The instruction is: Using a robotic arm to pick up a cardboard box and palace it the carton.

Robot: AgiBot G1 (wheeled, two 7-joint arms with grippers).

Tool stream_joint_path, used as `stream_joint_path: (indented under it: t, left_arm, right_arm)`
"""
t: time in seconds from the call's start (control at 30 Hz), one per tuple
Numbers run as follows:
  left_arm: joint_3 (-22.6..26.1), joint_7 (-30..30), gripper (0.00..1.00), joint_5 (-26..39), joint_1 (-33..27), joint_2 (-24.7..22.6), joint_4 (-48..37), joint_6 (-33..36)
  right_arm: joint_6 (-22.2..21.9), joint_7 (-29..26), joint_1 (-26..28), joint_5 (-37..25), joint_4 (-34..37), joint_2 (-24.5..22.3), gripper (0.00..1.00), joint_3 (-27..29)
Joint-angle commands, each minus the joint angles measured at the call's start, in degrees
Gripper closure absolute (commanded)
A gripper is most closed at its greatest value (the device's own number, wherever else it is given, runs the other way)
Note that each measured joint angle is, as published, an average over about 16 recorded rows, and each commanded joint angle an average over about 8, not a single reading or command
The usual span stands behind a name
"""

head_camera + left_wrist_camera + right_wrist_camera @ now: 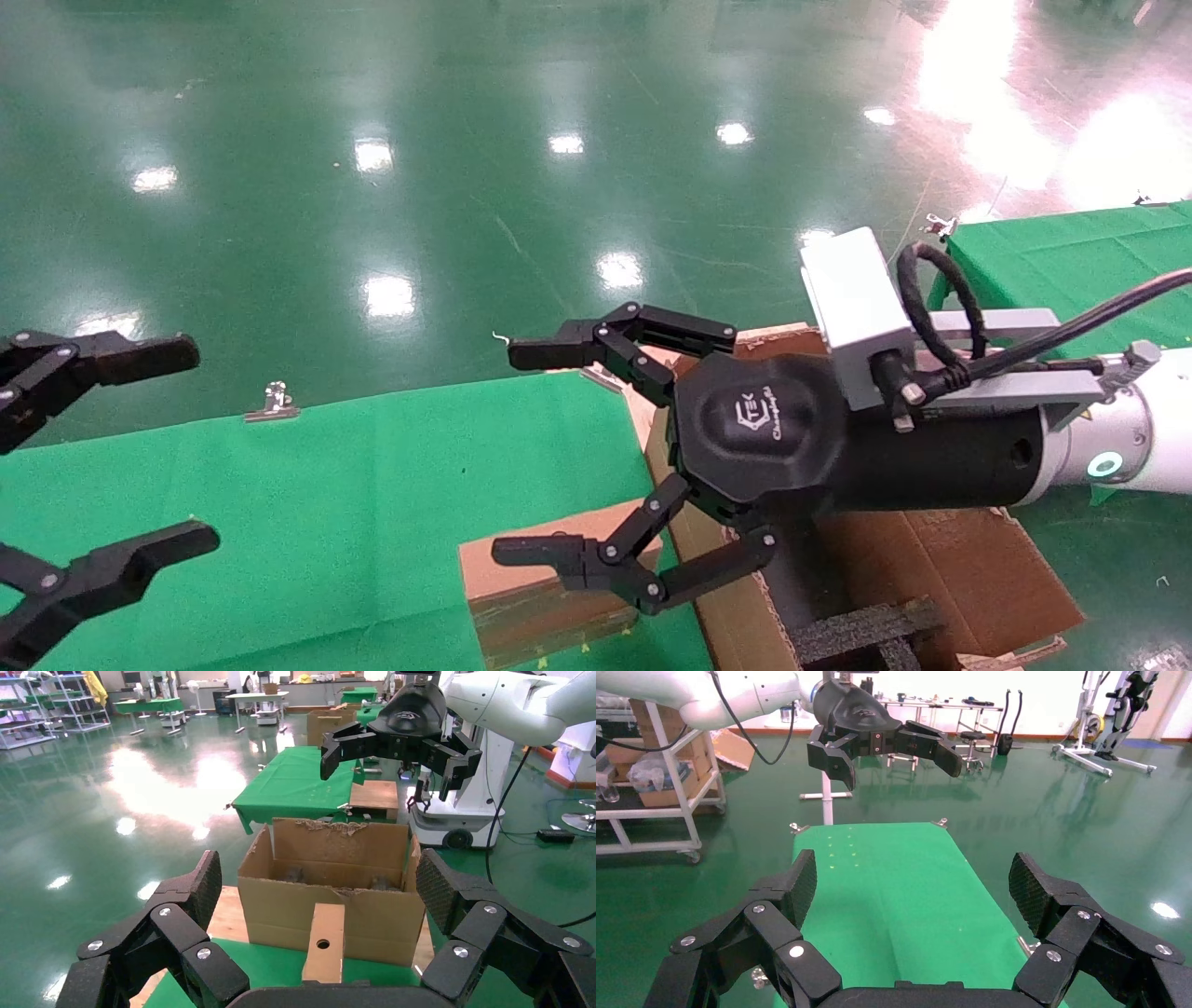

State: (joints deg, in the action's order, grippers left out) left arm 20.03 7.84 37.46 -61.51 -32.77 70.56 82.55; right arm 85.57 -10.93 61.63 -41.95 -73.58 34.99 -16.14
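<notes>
The right gripper (521, 457) hangs in the air with jaws spread wide and nothing between them, above the gap where the cardboard box (549, 596) meets the carton (941, 578). The box lies on the green table (326, 503) at about six o'clock in the head view, its end just beside the carton's near wall; the left wrist view shows its finger-hole end (323, 943) facing that camera. The carton sits at roughly five o'clock, black foam (861, 629) visible inside. Over at nine o'clock the left gripper (140, 447) is parked, fingers apart and empty.

The pick looks not yet begun. To do it well, I'd say the right gripper should move left, tip downward, then lower, straddle the box across its narrow width, and close squarely on the long sides, clear of the carton wall.
</notes>
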Motion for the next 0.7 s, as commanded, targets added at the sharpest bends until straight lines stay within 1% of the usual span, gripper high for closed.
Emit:
stream_joint_path:
  t: [0.03,0.43,0.47,0.5,0.7]
  left_arm:
    - [0.00,0.00,0.00,0.00,0.00,0.00,0.00,0.00]
    - [0.00,0.00,0.00,0.00,0.00,0.00,0.00,0.00]
    - [0.00,0.00,0.06,0.00,0.00,0.00,0.00,0.00]
    - [0.00,0.00,0.15,0.00,0.00,0.00,0.00,0.00]
    - [0.00,0.00,0.90,0.00,0.00,0.00,0.00,0.00]
  right_arm:
    - [0.00,0.00,0.00,0.00,0.00,0.00,0.00,0.00]
    - [0.00,0.00,0.00,0.00,0.00,0.00,0.00,0.00]
    - [0.00,0.00,0.00,0.00,0.00,0.00,0.00,0.00]
    - [0.00,0.00,0.00,0.00,0.00,0.00,0.00,0.00]
    - [0.00,0.00,0.00,0.00,0.00,0.00,0.00,0.00]
